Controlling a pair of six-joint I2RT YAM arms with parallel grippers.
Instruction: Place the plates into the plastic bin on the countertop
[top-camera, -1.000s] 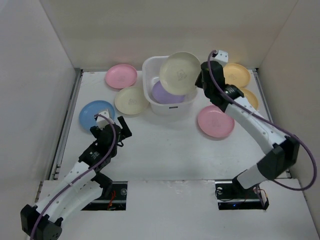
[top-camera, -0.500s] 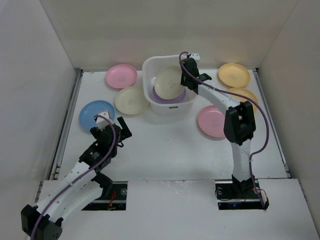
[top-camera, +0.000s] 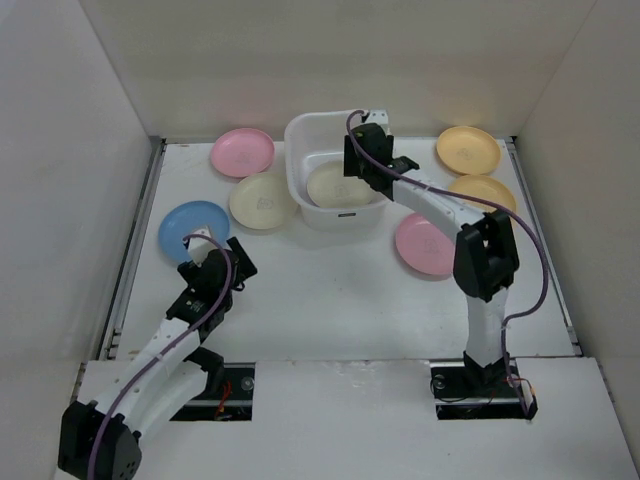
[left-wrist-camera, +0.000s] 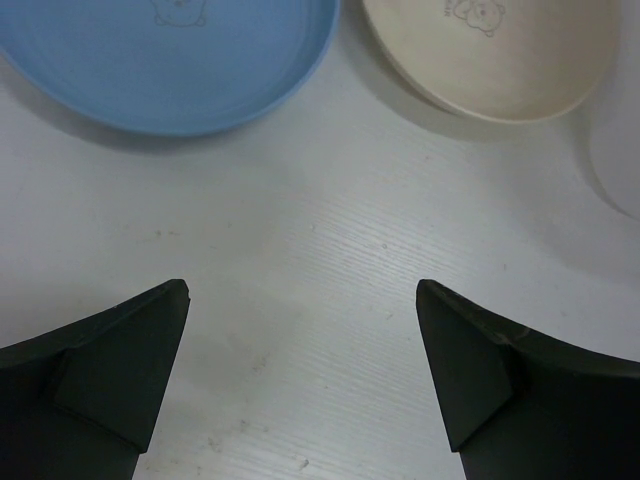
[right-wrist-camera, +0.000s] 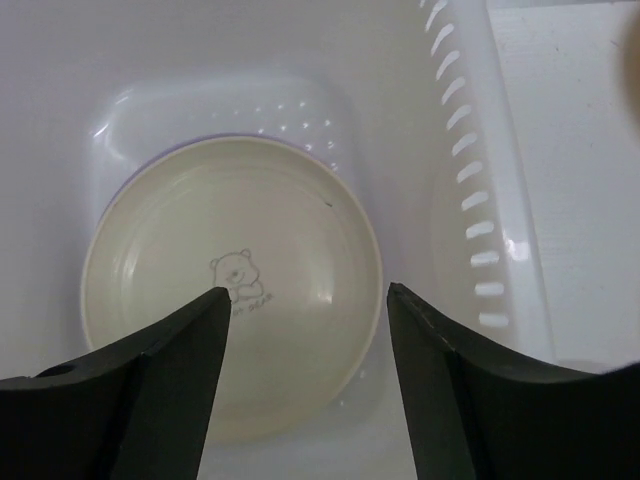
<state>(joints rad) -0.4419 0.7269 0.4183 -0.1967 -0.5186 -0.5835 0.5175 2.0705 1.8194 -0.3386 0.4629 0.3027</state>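
The translucent plastic bin (top-camera: 300, 135) stands at the back middle of the countertop (top-camera: 330, 290). A cream plate (top-camera: 335, 187) lies flat inside it, with a small bear mark in the right wrist view (right-wrist-camera: 230, 290). My right gripper (top-camera: 362, 150) hangs over the bin's right side, open (right-wrist-camera: 305, 292), with nothing between its fingers. My left gripper (top-camera: 228, 258) is low over the counter, open and empty (left-wrist-camera: 300, 290). Just ahead of it lie a blue plate (left-wrist-camera: 170, 60) and a cream plate (left-wrist-camera: 500, 50).
Loose plates lie around the bin: pink (top-camera: 242, 151), cream (top-camera: 263, 200) and blue (top-camera: 190, 228) to its left, two yellow-orange ones (top-camera: 468, 150) (top-camera: 485, 190) and a pink one (top-camera: 428, 245) to its right. White walls close in the left, back and right.
My right gripper brought the cream plate down into the bin and opened; the plate now lies flat there. The left arm shifted only slightly.
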